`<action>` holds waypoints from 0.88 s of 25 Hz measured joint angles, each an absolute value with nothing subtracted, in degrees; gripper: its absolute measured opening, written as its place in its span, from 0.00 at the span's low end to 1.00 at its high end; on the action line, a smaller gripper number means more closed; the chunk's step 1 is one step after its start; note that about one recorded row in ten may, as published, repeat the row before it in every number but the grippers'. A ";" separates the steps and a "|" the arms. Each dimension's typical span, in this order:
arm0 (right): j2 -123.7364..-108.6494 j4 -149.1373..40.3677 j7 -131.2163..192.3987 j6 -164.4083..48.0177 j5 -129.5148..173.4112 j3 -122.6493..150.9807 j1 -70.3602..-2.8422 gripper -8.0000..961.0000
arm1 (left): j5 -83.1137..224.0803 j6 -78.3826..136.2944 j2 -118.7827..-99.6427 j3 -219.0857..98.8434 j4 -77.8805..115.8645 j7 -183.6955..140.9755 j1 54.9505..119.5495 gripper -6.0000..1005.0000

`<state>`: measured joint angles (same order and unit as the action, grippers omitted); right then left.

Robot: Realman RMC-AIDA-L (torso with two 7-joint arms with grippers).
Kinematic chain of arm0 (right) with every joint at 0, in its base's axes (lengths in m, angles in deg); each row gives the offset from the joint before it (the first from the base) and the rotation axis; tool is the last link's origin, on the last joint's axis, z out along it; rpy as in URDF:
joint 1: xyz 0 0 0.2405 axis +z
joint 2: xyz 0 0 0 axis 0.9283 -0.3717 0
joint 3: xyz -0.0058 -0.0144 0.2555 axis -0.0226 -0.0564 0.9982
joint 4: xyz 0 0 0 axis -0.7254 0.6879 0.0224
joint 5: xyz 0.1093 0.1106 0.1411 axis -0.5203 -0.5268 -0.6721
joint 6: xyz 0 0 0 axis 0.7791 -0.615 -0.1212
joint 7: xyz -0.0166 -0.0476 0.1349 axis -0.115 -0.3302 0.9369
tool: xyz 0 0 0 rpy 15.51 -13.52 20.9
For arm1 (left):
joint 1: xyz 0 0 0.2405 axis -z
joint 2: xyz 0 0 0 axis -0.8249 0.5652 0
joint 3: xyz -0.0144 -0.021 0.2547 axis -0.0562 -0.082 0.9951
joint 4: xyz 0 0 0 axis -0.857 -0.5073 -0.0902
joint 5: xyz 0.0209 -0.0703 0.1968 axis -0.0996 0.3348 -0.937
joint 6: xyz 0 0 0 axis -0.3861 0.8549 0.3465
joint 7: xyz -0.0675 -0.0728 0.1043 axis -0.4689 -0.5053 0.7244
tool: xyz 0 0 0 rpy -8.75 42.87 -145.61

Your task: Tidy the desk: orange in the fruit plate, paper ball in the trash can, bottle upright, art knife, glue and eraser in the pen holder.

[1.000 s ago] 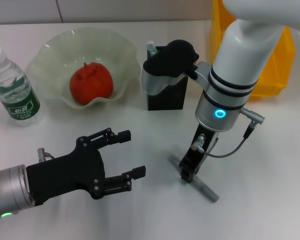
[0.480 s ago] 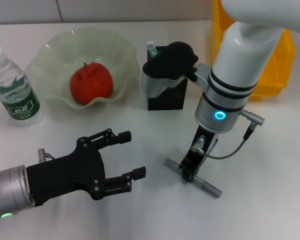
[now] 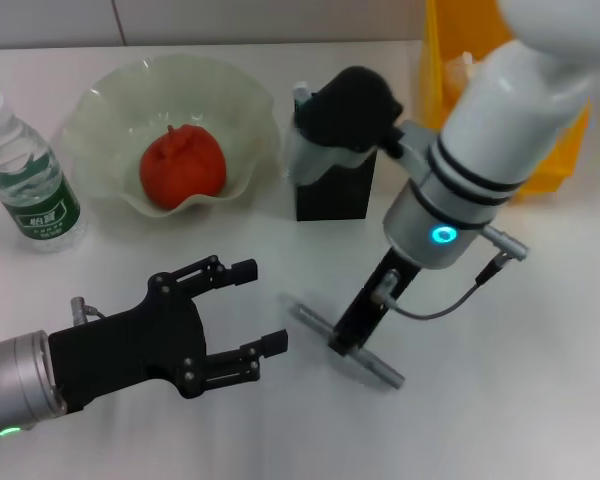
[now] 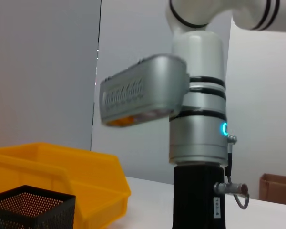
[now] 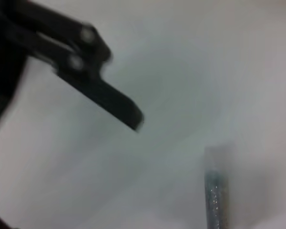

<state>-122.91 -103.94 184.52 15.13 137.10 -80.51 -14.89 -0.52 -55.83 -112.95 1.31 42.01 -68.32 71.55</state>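
Observation:
My right gripper is shut on the grey art knife and holds it crosswise just over the desk, in front of the pen holder. The knife's tip shows in the right wrist view. My left gripper is open and empty at the lower left. The orange lies in the fruit plate. The bottle stands upright at the far left. The trash can is at the back right, behind my right arm. A pale stick with a green tip stands in the pen holder. The paper ball shows partly in the trash can; the eraser is not visible.
The left wrist view shows the trash can, the pen holder's rim and my right arm. A black finger of the other gripper shows in the right wrist view. A cable loops off the right wrist.
My right gripper has moved left with the art knife, and the arm has tilted. The knife has shifted left. The left arm has stayed still.

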 joint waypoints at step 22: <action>-122.98 -107.66 124.24 -0.98 86.16 -60.69 -46.67 0.14 | -0.49 -55.55 -112.95 1.27 41.96 -68.51 71.89 0.80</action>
